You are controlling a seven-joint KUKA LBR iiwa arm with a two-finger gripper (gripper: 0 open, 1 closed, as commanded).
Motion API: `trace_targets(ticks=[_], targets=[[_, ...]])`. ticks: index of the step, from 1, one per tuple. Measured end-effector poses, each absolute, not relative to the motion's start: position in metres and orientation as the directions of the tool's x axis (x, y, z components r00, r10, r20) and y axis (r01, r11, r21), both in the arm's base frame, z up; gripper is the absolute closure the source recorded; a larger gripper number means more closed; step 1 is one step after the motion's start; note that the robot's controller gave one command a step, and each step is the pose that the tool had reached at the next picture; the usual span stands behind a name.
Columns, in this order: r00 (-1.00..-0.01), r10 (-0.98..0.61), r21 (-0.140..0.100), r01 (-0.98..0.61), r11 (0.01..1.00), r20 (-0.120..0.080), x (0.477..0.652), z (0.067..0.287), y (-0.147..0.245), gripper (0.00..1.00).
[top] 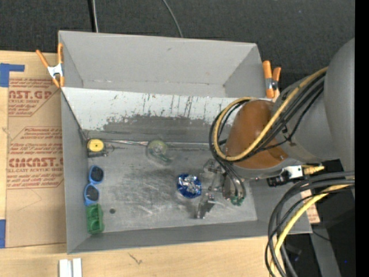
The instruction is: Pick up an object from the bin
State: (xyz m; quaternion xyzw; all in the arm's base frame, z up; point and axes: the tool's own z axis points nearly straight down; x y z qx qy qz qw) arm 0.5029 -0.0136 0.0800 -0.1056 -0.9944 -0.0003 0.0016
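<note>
Looking down into a grey metal bin (161, 62) with a scuffed floor. Meeting first, nearest the front wall, a green ribbed plastic piece (94, 219) lying in the front left corner. Finding farther right along the same front stretch the claw (206, 203), hanging low over the floor and reaching in from the right beneath the arm's orange-brown wrist cover (253, 134) and looped yellow and black cables (222, 137). Not being able to tell the claw's state, apart or together.

Noting just beside the claw, on its left, a shiny blue-and-white crumpled lump (188, 186) resting on the floor right of centre. Not being able to judge whether touching or narrowly apart.

Moving back along the left wall. Passing a pair of blue-framed sunglasses with dark round lenses just behind the green piece. Reaching, farther back, a yellow round disc (95, 146) lying at the left end of the back wall's foot. Spotting a pale, clear round lid-like thing (157, 150) near that same foot, about midway across and well apart from the claw. Ending at the sloping back wall, streaked with dark scratches.
</note>
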Motion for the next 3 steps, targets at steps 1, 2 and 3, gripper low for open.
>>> trace_targets(ticks=[1, 2, 3], targets=[[-0.989, 0.149, 0.001, 0.149, 0.989, -0.005, 0.506, 0.079, 0.037, 0.00], [-0.988, 0.151, 0.002, 0.151, 0.988, -0.009, 0.507, 0.079, 0.036, 1.00], [-1.000, 0.008, -0.001, 0.008, 1.000, -0.009, 0.526, 0.206, -0.016, 1.00]])
